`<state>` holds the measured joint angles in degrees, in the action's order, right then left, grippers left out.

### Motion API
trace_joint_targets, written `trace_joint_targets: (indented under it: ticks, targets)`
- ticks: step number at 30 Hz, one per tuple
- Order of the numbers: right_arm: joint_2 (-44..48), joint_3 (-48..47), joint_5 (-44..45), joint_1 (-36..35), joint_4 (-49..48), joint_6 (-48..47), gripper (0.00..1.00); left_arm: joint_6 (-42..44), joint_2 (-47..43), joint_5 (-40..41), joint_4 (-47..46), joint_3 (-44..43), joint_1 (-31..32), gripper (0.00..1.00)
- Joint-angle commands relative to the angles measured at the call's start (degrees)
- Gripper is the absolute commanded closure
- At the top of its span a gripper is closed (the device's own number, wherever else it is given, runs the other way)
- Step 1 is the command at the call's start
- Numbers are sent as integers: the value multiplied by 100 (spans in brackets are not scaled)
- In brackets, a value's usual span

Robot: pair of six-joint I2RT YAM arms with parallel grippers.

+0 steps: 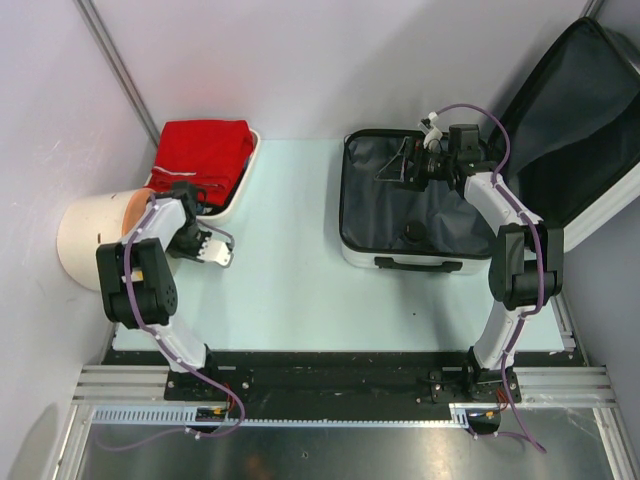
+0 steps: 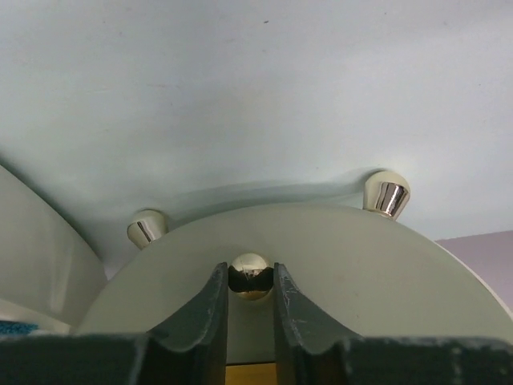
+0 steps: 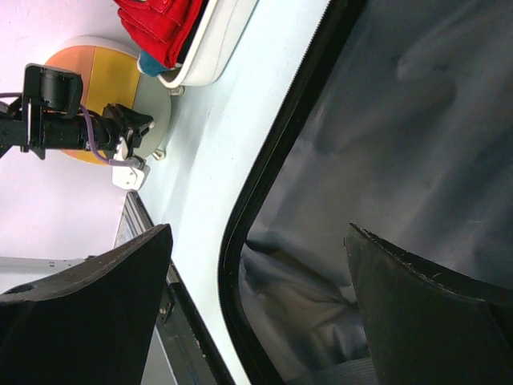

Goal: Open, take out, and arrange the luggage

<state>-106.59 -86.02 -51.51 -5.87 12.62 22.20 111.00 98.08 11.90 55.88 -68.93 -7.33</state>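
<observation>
The white-to-black hard-shell luggage [image 1: 390,215] lies open at the right of the pale table [image 1: 290,260] under the released right gripper [image 3: 256,241], while the left gripper [image 2: 249,273], set narrowly around a shiny round metal stud [image 2: 250,263] (gripped or not, I cannot tell), may slip off its smooth surface.

**Centre of the top view:** counter [image 1: 290,270], a broad bare strip running from the upper edge to the lower edge. This is the widest passage.

**Upper left:** cream tub [image 1: 250,165] heaped with red cloth [image 1: 205,150]. The cream cylinder [image 1: 85,240] lies just below it at the left edge. The left gripper [image 2: 250,277] fills the gap between the two. Its fingers [image 2: 210,313] stand narrowly apart either side of a small metal knob [image 2: 250,263]; contact cannot be told for certain.

**Right half:** the luggage [image 1: 385,225] lies open. Its lid [image 1: 580,110] stands raised and closes off the upper right corner.

**Above the luggage's upper part:** right gripper [image 3: 258,233], fingers spread wide. The lining nearer the lower rim has a small dark round object on it.
</observation>
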Motion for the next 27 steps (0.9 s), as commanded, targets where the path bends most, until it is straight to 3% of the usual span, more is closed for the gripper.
trace_joint_targets:
  ticks: [1,8,27]
  targets:
    - [296,24,-88,16,-41,-93,7,370,106,-3,-33,-288,-154,79]
    - [270,41,-88,16,-102,-49,7,238,-193,-363,46,-25,117,99]
    - [261,41,-105,16,-76,-66,7,-483,-457,-794,336,-200,1164,100]
